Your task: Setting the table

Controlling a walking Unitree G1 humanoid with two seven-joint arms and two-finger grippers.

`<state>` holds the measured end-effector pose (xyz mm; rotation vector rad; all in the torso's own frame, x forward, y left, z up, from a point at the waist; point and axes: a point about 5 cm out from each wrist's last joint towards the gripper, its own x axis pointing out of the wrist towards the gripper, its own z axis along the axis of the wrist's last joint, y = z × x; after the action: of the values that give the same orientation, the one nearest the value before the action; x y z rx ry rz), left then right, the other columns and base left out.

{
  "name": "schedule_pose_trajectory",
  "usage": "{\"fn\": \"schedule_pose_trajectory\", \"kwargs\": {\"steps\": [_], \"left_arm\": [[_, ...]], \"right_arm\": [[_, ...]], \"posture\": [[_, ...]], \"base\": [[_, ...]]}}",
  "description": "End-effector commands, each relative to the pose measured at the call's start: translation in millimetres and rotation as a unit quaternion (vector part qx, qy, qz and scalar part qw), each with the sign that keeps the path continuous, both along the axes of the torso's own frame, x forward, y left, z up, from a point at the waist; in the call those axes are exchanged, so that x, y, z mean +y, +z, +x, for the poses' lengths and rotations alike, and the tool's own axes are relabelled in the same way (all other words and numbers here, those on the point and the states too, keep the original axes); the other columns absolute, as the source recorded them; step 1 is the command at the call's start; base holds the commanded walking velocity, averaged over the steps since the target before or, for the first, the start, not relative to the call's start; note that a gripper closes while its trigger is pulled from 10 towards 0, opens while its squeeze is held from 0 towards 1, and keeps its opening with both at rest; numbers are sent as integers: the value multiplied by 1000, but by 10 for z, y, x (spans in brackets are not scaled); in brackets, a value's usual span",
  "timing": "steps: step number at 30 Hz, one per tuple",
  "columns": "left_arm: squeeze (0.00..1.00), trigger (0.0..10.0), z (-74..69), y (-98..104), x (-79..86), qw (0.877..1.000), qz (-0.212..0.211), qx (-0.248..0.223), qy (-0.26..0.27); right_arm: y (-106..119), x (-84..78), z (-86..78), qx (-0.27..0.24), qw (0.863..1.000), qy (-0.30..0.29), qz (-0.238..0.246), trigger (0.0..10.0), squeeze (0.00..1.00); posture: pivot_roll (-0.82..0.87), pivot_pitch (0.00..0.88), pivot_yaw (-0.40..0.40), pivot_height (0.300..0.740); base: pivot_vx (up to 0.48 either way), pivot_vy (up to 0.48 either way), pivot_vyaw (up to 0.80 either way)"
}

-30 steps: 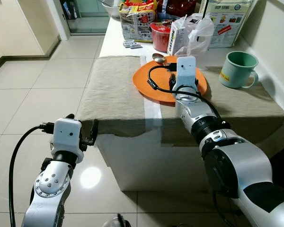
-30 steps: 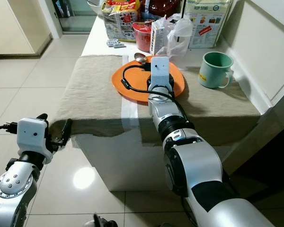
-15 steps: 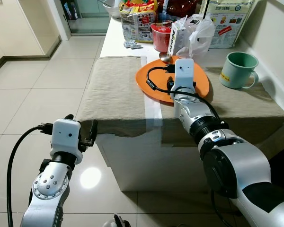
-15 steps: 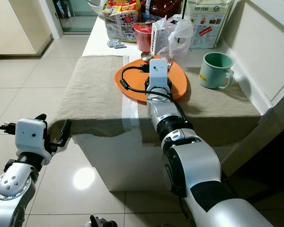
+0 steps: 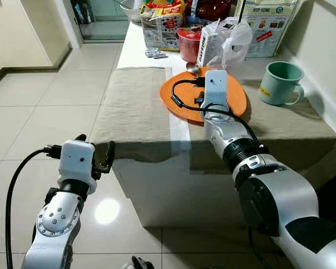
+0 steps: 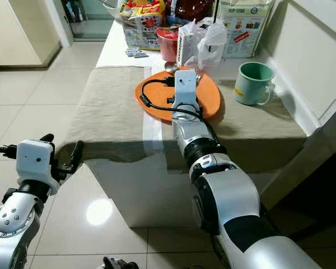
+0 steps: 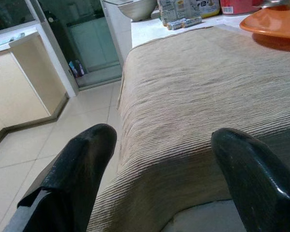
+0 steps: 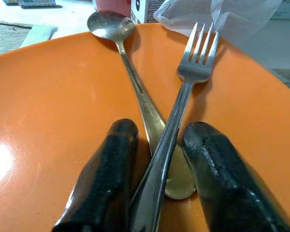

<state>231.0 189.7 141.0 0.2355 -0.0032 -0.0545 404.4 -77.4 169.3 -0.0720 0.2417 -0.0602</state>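
Right now, in the left eye view, your right arm reaches across the cloth-covered surface (image 5: 134,112) and its end effector (image 5: 213,72) sits over the orange plate (image 5: 182,95), with the green mug (image 5: 280,82) well apart to the right and a clutter of boxes and bags at the far end. Your left end effector (image 5: 98,154) hovers off the near edge of the surface, over the tiled floor, carrying nothing. In the right eye view you see the same layout, with the spoon's bowl (image 6: 171,67) peeking past the far rim of the plate. In the left wrist view the two black fingers (image 7: 72,179) are spread wide, framing the cloth's corner and touching nothing. In the right wrist view the fingers (image 8: 108,179) are about half open on either side of the fork (image 8: 181,106), whose handle crosses over the spoon (image 8: 135,87) on the plate; they do not pinch the fork yet. You appear to be at the cutlery-picking step. Next you need a firm grip on the fork handle alone, then a clean lift so that the spoon underneath does not drag along.
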Motion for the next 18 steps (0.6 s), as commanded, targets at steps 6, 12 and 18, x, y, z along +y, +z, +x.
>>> {"fn": "schedule_pose_trajectory", "kwargs": {"steps": [6,12,18], "left_arm": [[0,10000,-41,34,50,1000,11,0,5],[0,10000,-45,41,58,1000,15,0,4],[0,10000,-48,41,61,1000,16,1,4]], "right_arm": [[-405,42,-153,85,996,10,5,0,0],[-414,90,-166,85,996,18,5,0,0],[-381,138,-161,74,997,28,-1,0,0]], "posture": [[74,111,65,740],[77,109,64,740],[77,105,61,740]], "base": [[0,0,0],[0,0,0],[0,0,0]]}}
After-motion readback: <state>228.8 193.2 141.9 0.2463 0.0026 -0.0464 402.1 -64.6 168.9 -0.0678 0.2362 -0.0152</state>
